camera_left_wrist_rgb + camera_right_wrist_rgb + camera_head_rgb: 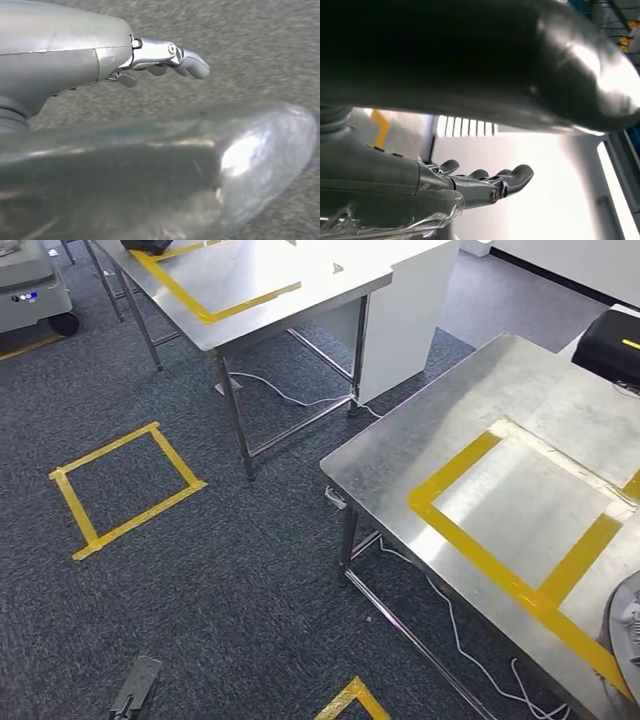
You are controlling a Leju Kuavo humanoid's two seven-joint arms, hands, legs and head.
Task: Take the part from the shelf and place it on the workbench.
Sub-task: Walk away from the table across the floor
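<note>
Though blur hides much: left hand [166, 57] fingers straight, holding nothing | right hand [486, 182] grasp unclear, plastic beside

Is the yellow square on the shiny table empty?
Empty. The yellow tape square on the near steel table encloses only bare metal.

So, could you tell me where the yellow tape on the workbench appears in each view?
Head view: yellow tape frames a square on the steel workbench, at right.
Right wrist view: a short yellow strip on a pale surface, probably the same tape.
Left wrist view: not in it.
Shared landmark: grey carpet, head and left wrist views.
</note>
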